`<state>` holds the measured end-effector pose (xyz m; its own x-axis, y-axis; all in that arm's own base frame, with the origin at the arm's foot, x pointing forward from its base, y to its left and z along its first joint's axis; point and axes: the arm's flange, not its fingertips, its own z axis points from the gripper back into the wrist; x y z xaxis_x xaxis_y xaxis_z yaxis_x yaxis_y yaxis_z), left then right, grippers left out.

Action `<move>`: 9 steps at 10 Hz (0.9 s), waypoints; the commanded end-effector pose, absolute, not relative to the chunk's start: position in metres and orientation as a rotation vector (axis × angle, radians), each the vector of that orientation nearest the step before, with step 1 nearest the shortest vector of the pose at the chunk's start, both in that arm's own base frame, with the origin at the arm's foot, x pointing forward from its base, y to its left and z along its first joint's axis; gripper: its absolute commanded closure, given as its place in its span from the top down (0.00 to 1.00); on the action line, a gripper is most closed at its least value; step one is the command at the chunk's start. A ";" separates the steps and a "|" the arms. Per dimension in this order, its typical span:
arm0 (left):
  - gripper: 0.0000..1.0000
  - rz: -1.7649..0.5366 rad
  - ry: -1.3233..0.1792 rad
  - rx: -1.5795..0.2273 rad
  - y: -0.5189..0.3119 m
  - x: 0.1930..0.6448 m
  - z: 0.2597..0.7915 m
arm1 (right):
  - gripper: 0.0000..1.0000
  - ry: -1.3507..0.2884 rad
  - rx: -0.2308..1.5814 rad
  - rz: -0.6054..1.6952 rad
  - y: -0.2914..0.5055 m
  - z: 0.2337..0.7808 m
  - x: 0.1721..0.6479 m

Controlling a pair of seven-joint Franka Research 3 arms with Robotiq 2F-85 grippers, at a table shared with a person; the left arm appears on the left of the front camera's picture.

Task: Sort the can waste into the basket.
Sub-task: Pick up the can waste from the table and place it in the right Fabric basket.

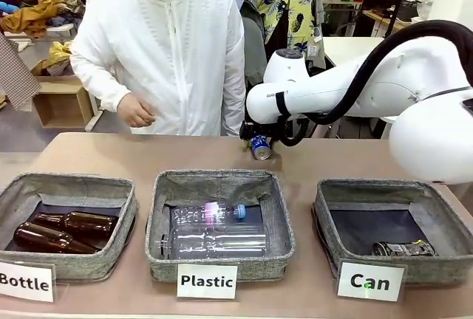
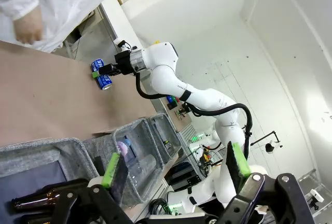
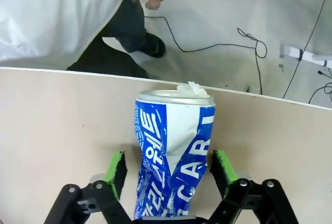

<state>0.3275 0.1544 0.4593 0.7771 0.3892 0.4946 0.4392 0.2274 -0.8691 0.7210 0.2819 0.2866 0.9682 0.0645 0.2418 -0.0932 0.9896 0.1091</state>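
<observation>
The blue can (image 1: 260, 147) with white lettering, dented, is at the table's far edge in front of the person. My right gripper (image 1: 256, 135) straddles it. In the right wrist view the can (image 3: 174, 156) stands between the green pads (image 3: 116, 171), with a small gap on each side, so the gripper (image 3: 168, 166) is open around it. The dark dented can (image 1: 403, 249) lies inside the grey basket (image 1: 325, 212) behind the "Can" card (image 1: 369, 280). My left gripper (image 2: 176, 167) is open and holds nothing, held up out to the left side, pointing sideways.
The middle basket (image 1: 159, 215), carded "Plastic", holds clear plastic bottles. The left basket (image 1: 126, 219), carded "Bottle", holds two brown glass bottles. A person in a white jacket stands at the far edge, one hand (image 1: 135, 111) just above the table.
</observation>
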 end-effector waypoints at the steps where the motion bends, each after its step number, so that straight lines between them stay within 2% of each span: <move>1: 1.00 -0.038 -0.759 -1.385 0.153 0.327 0.460 | 0.00 -0.246 0.088 0.052 0.282 0.288 0.723; 2: 1.00 -0.038 -0.759 -1.385 0.153 0.327 0.460 | 0.35 -0.247 0.089 0.050 0.282 0.289 0.724; 3: 1.00 -0.038 -0.759 -1.385 0.153 0.327 0.460 | 0.00 -0.248 0.087 0.049 0.280 0.292 0.722; 6: 1.00 -0.038 -0.759 -1.385 0.153 0.327 0.460 | 0.00 -0.232 0.087 0.079 0.267 0.312 0.708; 9: 1.00 -0.038 -0.759 -1.385 0.153 0.327 0.460 | 0.00 -0.170 0.096 0.251 0.220 0.385 0.641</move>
